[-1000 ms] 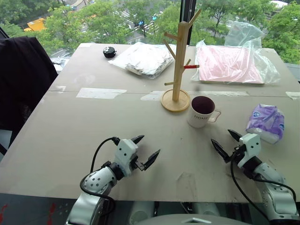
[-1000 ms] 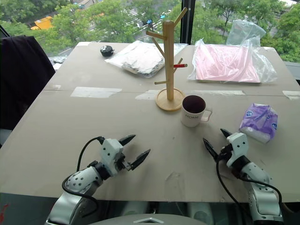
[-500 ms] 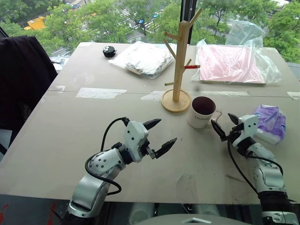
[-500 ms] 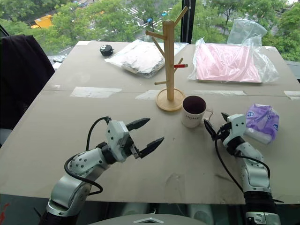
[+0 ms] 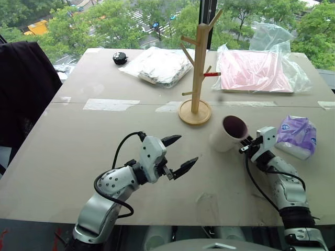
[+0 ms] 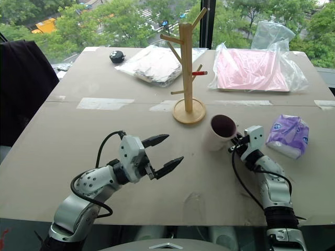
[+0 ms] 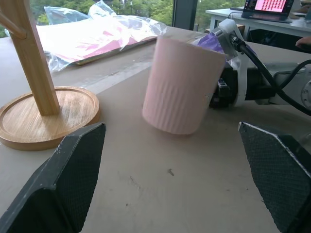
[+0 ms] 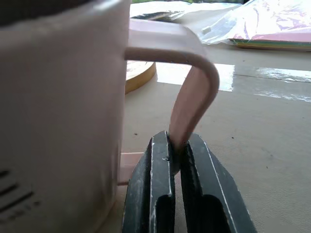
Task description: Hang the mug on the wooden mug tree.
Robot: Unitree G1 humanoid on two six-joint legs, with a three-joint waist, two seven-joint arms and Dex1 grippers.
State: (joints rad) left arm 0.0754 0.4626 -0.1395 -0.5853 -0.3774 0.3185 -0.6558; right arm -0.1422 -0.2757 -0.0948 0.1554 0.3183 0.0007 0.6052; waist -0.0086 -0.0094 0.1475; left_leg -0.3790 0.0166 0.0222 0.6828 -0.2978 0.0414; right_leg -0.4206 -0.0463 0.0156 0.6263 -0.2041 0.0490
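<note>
Right gripper (image 8: 176, 160) clamped on mug (image 5: 229, 134) handle
Mug tilted beside wooden mug tree (image 5: 196, 78); left gripper (image 5: 180, 155) spread apart, empty.

One mug (image 5: 230, 133) and one wooden mug tree (image 5: 197, 73) are counted on the counter (image 5: 78, 141). Three plastic-wrapped bundles are seen: a grey one (image 5: 159, 65), a pink one (image 5: 254, 70) and a clear bag (image 5: 269, 35). One purple packet (image 5: 298, 136) and one small black object (image 5: 120, 58) are also counted.
</note>
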